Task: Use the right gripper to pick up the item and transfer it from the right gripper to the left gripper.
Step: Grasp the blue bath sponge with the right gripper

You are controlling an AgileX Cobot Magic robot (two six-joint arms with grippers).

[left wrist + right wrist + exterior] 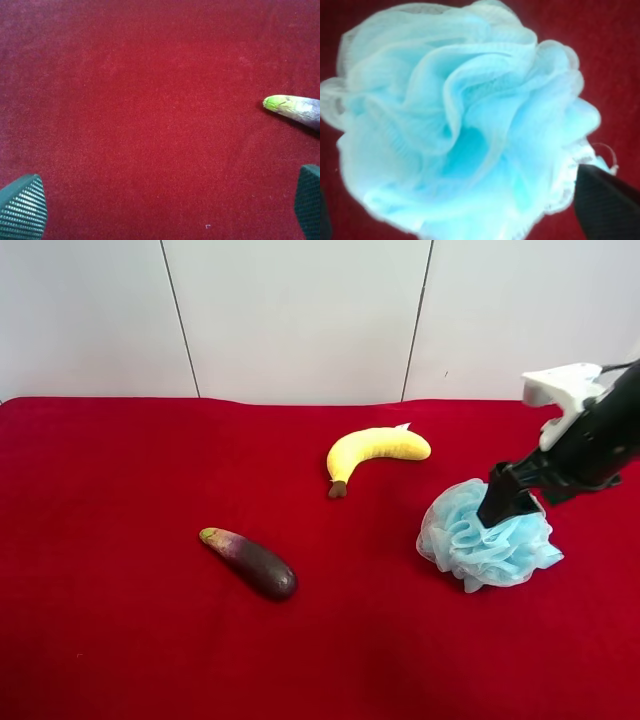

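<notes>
The right pincer (pixel 497 512) is spread, its tips just above the top of the light-blue pouf (pixel 490 545), which rests on the red bench (pixel 120 640) near the banana (pixel 378 448). The left pincer (pixel 165 205) hangs spread over the cloth, beside the green tip of the eggplant (pixel 295 106).

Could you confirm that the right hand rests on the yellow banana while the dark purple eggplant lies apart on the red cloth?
Not quite: the right hand is just above the fluffy light-blue mesh bath pouf, not the yellow banana, as the exterior high view shows. The dark purple eggplant does lie apart on the red cloth.
</notes>
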